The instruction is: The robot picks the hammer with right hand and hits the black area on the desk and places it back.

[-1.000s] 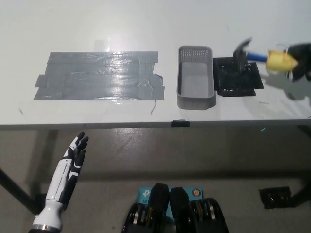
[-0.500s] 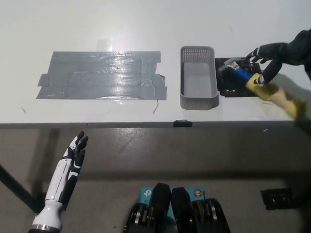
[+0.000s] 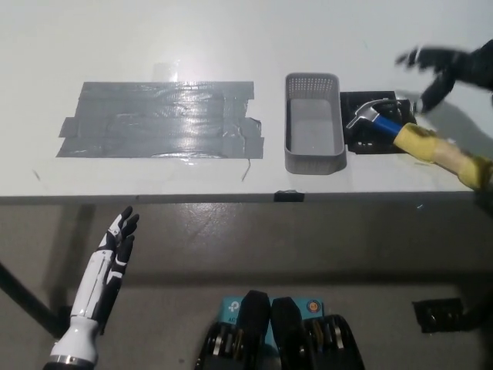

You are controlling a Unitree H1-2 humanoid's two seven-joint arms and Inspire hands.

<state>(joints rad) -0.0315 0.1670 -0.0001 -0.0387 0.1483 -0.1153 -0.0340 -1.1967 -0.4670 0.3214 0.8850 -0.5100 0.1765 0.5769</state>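
Now the hammer [image 3: 408,135] lies on the white surface [image 3: 231,38], its head on the black area [image 3: 368,139] and its yellow handle reaching the edge. Just above it, the black right hand [image 3: 435,69] hovers with fingers spread, holding nothing. By all appearances the hammer is set back down. Below the surface edge, the white left hand [image 3: 115,243] rests with fingers apart.

We're seeing a hammer [image 3: 408,135] showing silver head, blue neck, yellow grip; grey basket [image 3: 313,132]; black pad [image 3: 374,143]; shiny grey tape [image 3: 162,119]; white desk [image 3: 231,38].
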